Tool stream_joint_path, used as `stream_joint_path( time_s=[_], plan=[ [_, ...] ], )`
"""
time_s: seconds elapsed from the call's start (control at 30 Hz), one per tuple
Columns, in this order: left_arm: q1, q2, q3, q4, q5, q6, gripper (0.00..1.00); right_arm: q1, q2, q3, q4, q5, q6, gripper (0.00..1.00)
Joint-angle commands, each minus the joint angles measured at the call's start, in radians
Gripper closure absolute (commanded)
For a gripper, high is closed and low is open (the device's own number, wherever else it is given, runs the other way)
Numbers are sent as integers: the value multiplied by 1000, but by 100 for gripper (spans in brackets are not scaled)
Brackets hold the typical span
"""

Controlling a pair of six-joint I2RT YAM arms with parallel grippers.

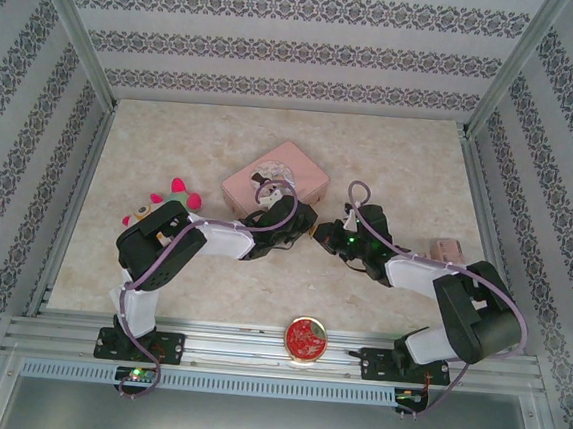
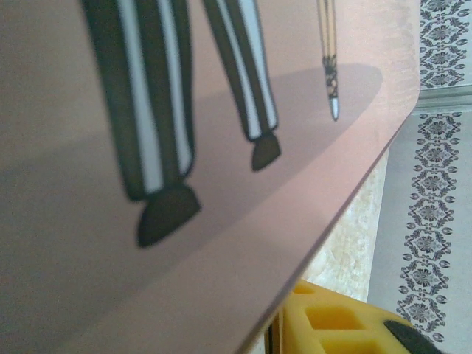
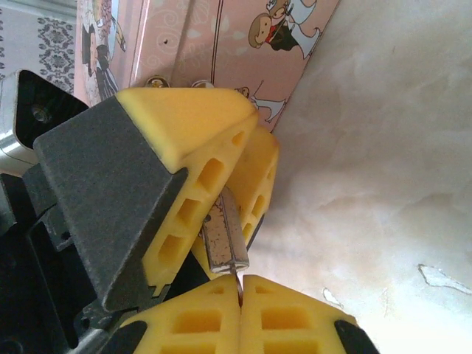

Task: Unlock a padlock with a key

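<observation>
In the right wrist view the small metal padlock (image 3: 223,234) hangs body-down, pinched between the yellow fingers of my left gripper (image 3: 257,129). Just under it my right gripper (image 3: 240,289) is shut on the key (image 3: 237,280), a thin silvery sliver poking out of the pads and meeting the padlock's underside. From above, the left gripper (image 1: 301,222) and the right gripper (image 1: 327,234) meet tip to tip in front of the pink tin box (image 1: 275,178). The padlock's shackle is hidden by the fingers.
The pink box's lid (image 2: 221,147) lies very close to the left wrist camera, with one yellow finger (image 2: 332,318) below it. A plush toy (image 1: 169,200) lies at the left, a round red tin (image 1: 306,339) on the front rail, a small pale object (image 1: 447,251) at the right.
</observation>
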Motion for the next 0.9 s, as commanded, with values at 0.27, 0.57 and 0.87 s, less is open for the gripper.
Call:
stream_joint_path(
  time_s=[0.27,0.57,0.87],
  plan=[
    [-26,30,-41,8,171,-101,100,27,-73,-8,96,200,-55,80],
    [-3,32,-73,15,151,-122,100,29,-282,-110,-71,237,-86,69],
    [1,39,-67,18,158,-124,100,103,-397,-112,-251,356,-172,67]
  ],
)
